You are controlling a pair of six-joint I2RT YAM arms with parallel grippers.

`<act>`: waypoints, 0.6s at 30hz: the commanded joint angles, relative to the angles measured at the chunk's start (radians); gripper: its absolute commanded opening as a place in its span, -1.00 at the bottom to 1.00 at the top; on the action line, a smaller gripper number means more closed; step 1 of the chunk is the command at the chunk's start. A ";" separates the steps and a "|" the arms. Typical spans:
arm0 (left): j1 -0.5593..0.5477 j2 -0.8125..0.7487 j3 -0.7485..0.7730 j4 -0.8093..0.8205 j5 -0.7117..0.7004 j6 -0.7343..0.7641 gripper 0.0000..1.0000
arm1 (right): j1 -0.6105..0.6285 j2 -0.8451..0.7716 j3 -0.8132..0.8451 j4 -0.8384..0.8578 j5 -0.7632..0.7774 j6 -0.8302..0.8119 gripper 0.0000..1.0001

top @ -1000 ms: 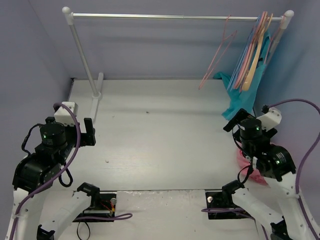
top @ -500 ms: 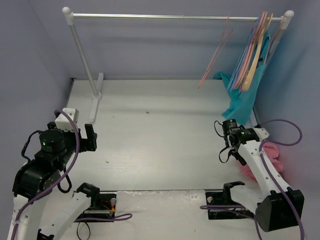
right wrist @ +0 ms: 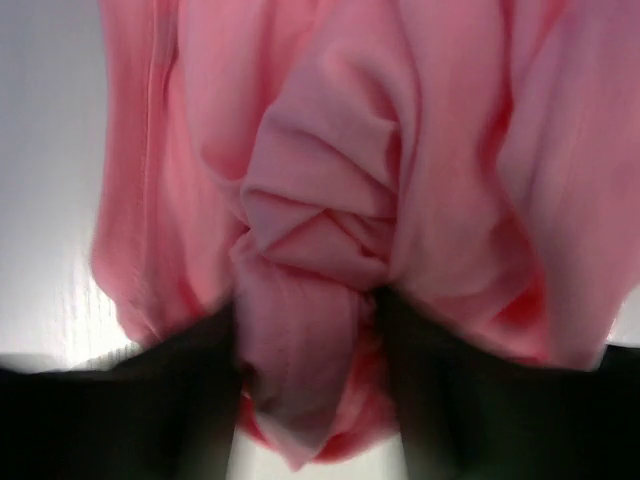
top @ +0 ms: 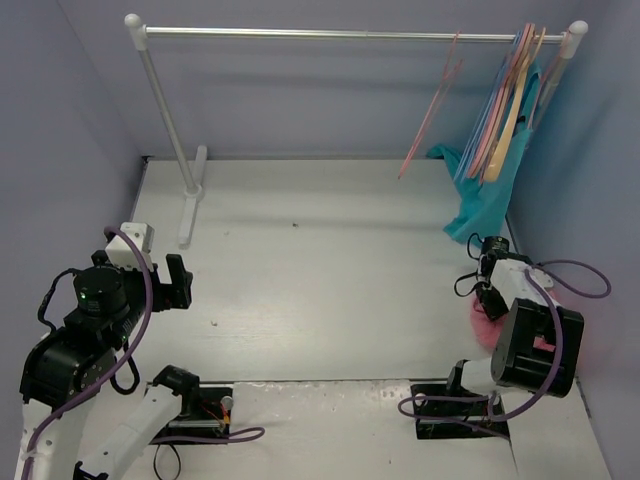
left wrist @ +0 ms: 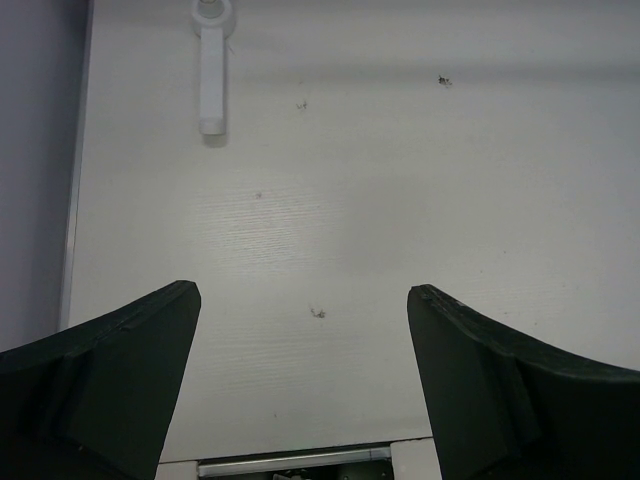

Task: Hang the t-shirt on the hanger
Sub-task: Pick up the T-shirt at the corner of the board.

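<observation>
Pale worktop (top: 320,260) beneath a clothes rail (top: 350,34) — the job looks barely begun.
At the worktop's right edge the right gripper (right wrist: 305,335) pinches a bunched fold of the salmon t-shirt (right wrist: 330,180), which lies crumpled there. The thin pink hanger (top: 432,105) hangs bare on the rail, well apart. The left gripper (left wrist: 300,330) hovers spread over the worktop. Lifting, opening out and threading the shirt all appear left to do.

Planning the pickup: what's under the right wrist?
The t-shirt, bunched on the table; its folds sit between the right gripper fingers. The right arm covers most of it from above.
</observation>
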 commanded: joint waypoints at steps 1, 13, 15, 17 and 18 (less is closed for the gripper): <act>-0.005 0.015 0.043 0.022 -0.006 -0.006 0.74 | 0.010 -0.007 0.012 0.054 -0.030 -0.031 -0.60; -0.007 0.062 0.045 0.077 0.022 -0.009 0.74 | 0.619 -0.323 0.208 -0.091 -0.260 -0.086 -1.00; -0.007 0.074 0.041 0.091 0.045 -0.023 0.74 | 0.722 -0.303 0.265 -0.073 -0.307 -0.140 -1.00; -0.007 0.088 0.039 0.103 0.057 -0.032 0.74 | 0.901 -0.251 0.377 -0.046 -0.295 -0.183 -1.00; -0.005 0.093 0.039 0.106 0.063 -0.041 0.74 | 0.958 -0.225 0.426 -0.044 -0.274 -0.230 -1.00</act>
